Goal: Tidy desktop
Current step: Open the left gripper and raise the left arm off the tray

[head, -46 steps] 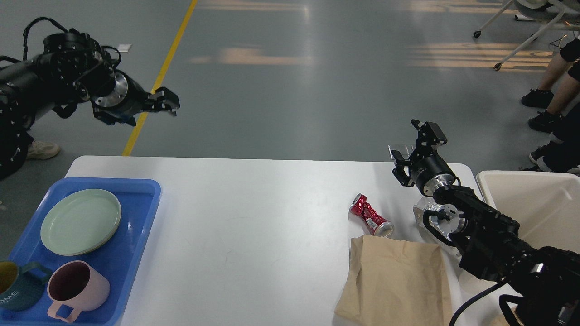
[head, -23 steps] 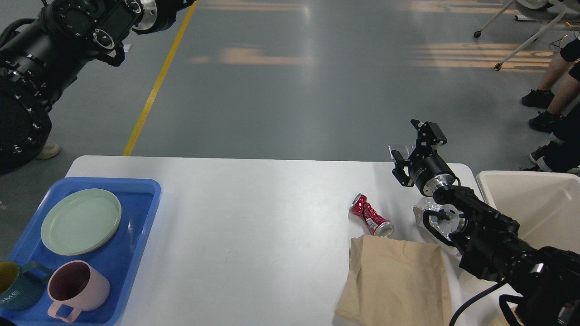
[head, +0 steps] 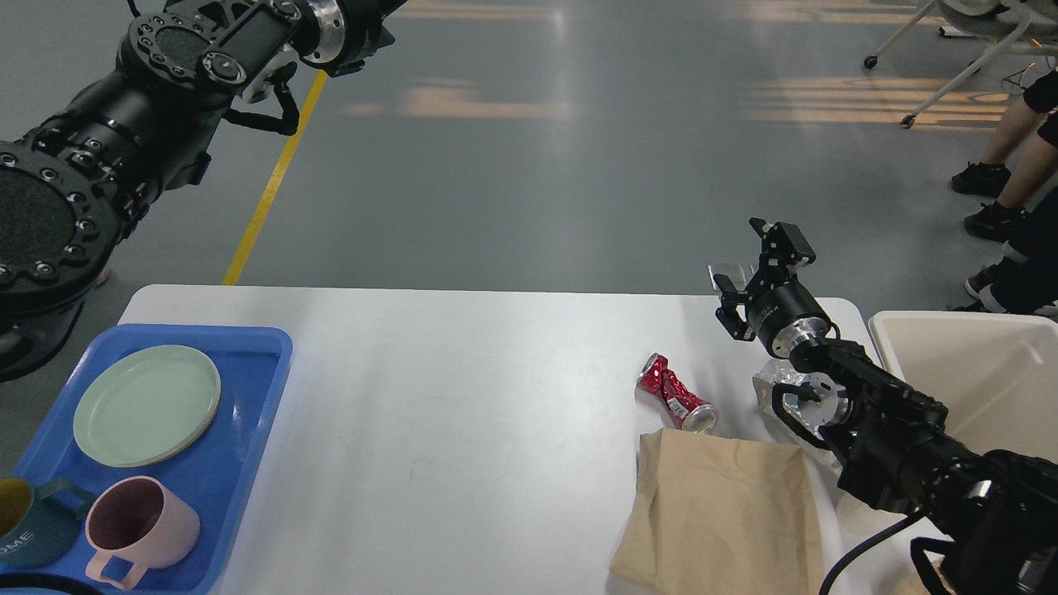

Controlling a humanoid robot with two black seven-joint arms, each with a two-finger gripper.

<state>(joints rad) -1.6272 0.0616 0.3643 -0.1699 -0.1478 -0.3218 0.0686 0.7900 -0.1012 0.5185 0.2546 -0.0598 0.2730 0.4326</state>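
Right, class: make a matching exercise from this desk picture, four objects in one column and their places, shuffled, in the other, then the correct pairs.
Objects:
1. green plate
2. crushed red can
3. brown paper bag
4. beige bin

Places:
A. at the desktop's near edge
B. past the desktop's right end
C. in the blue tray
D. just beyond the bag's far edge

Pairs: 1-C, 2-D, 3-A, 4-B

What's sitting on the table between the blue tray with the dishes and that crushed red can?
Nothing. In the head view, the white desktop is bare from the blue tray across to the crushed can.
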